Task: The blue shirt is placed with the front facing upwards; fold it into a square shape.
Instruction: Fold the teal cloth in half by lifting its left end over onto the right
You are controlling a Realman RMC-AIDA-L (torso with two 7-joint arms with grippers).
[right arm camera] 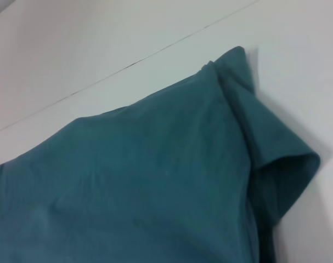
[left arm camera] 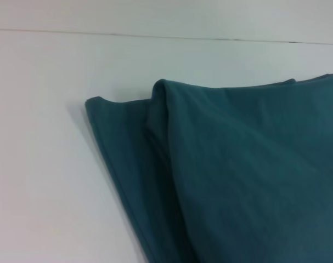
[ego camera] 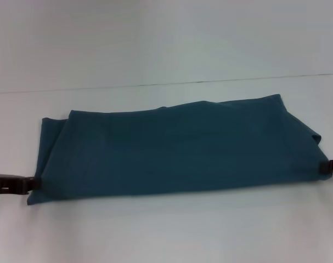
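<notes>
Left claw (ego camera: 33,182) sits at the near left corner of the blue shirt (ego camera: 177,148), its dark tip touching the cloth there. This claw is shut, and the tip is small and partly against the fabric. Right claw (ego camera: 326,166) is at the opposite end, at the near right corner of the shirt, and it also touches the cloth; only a little of it comes into the head view, but it is shut too.

The blue shirt is folded into a long band that lies flat across the middle of the white surface (ego camera: 166,230), stretched from the left side to the right side. No lettering shows on the upper face; it is plain teal-blue cloth with soft wrinkles. At the left end one lower layer sticks out a little past the upper layer, which the left wrist view shows as a stepped, rounded fold (left arm camera: 155,104). At the right end a sleeve (right arm camera: 287,170) comes out from under the top layer and curls slightly off the surface. The far edge of the shirt runs near a thin dark seam (ego camera: 171,84) that crosses the surface.
</notes>
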